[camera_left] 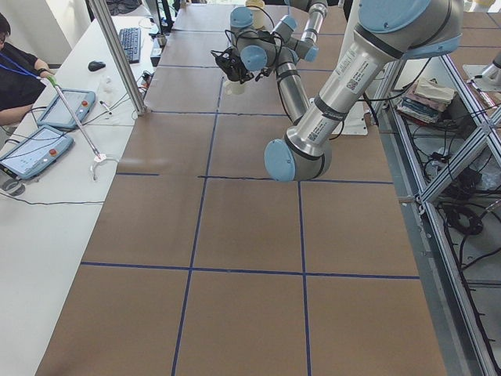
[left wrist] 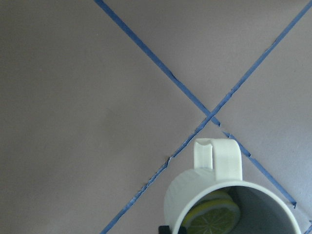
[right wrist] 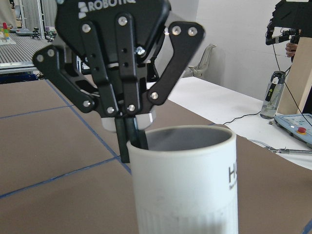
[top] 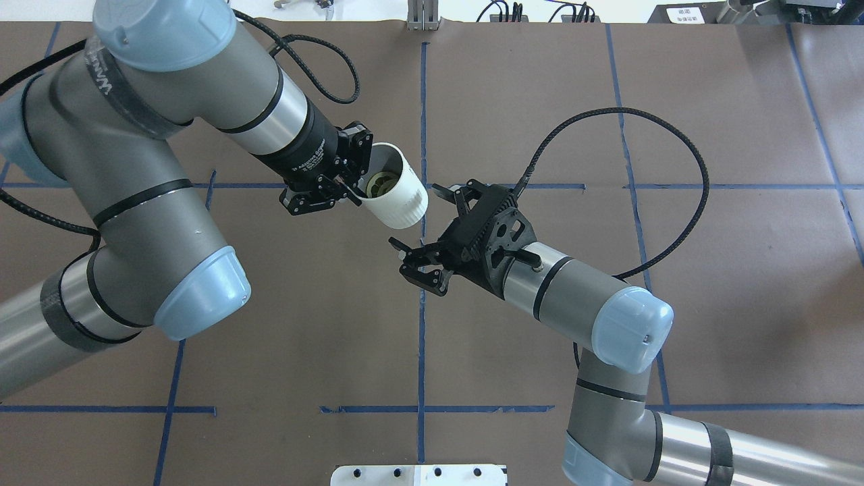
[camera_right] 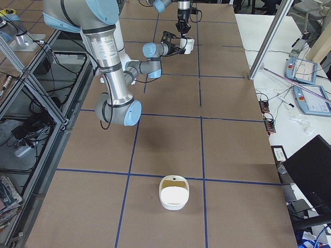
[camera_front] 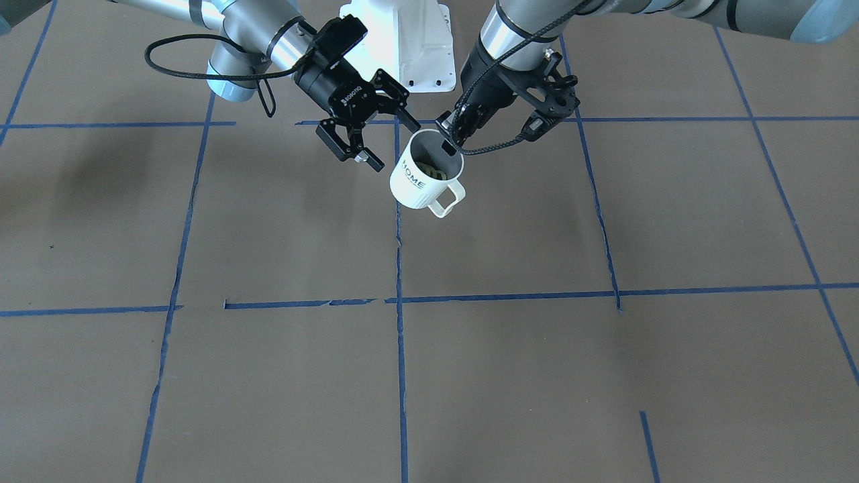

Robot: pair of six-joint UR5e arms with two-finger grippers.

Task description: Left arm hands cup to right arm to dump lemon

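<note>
The cream-white cup (camera_front: 419, 180) with "HOME" lettering hangs tilted above the table, its handle (camera_front: 448, 198) pointing towards the camera. A lemon slice (left wrist: 212, 217) lies inside it and also shows in the overhead view (top: 381, 185). My left gripper (camera_front: 451, 144) is shut on the cup's rim, one finger inside and one outside, as the right wrist view (right wrist: 131, 141) shows. My right gripper (camera_front: 389, 141) is open and empty, right beside the cup's lower body (top: 405, 202) without touching it. In the overhead view the right gripper (top: 413, 221) has its fingers spread wide.
A white bowl-like container (camera_right: 174, 192) stands on the brown table at the end on the robot's right. The white robot base (camera_front: 402, 40) is behind the grippers. Blue tape lines (camera_front: 400, 302) divide the table. Operator tables with tablets (camera_left: 35, 149) flank the far side.
</note>
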